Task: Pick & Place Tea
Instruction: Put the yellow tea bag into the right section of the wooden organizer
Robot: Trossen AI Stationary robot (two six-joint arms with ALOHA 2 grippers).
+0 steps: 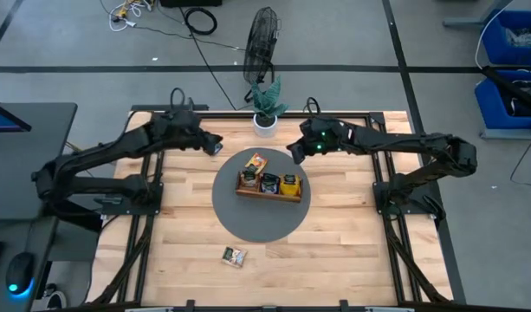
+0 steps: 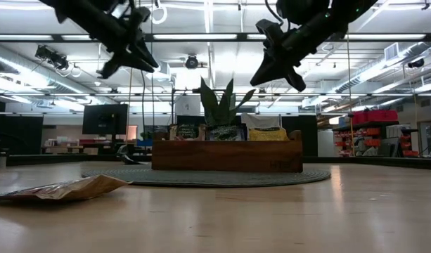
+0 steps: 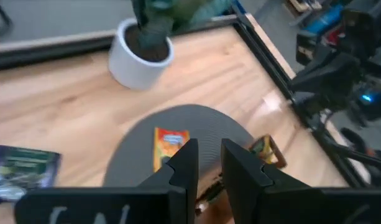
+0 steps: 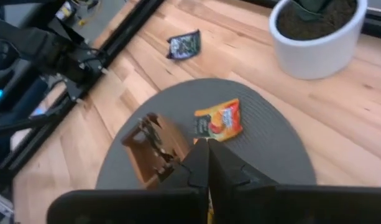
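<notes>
2 dark arms make up the robot, each built of black, blocky links with rounded joint housings. The left arm [image 1: 118, 156] and the right arm [image 1: 404, 147] both carry thin black cables that loop up near the wrist. A green light glows on the right arm's wrist housing. Each arm rises from a black frame of straight struts. The left gripper [image 3: 206, 165] has 2 flat, matte black fingers with squared tips; the right gripper [image 4: 206, 163] has the same tapered black fingers.
</notes>
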